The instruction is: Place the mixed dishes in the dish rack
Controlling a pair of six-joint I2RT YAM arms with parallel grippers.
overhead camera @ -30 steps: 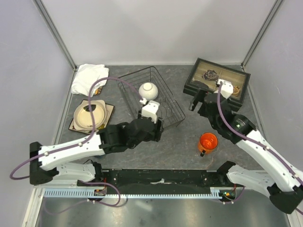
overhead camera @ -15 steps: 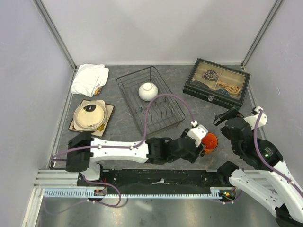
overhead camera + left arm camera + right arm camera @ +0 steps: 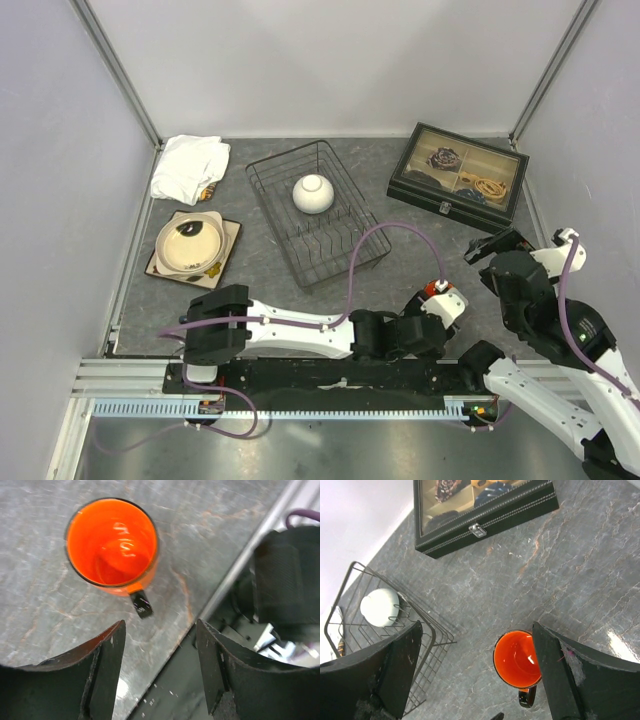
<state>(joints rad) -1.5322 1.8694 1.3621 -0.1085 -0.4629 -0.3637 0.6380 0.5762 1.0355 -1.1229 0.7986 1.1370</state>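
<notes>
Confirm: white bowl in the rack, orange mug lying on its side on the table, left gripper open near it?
No: the orange mug stands upright, mouth up, per the left wrist view. The white bowl in the dish rack and the left gripper open near the mug are correct.

We find bare counter (image 3: 580, 570) all round the orange mug (image 3: 517, 659) at bottom centre; the dish rack (image 3: 432, 652) at left and black box (image 3: 510, 514) at top bound it.

Orange mug (image 3: 112, 544); white bowl (image 3: 313, 193); black wire rack (image 3: 330, 240); cream, brown-rimmed plate (image 3: 188, 247); grey veined tabletop (image 3: 580, 555)
</notes>
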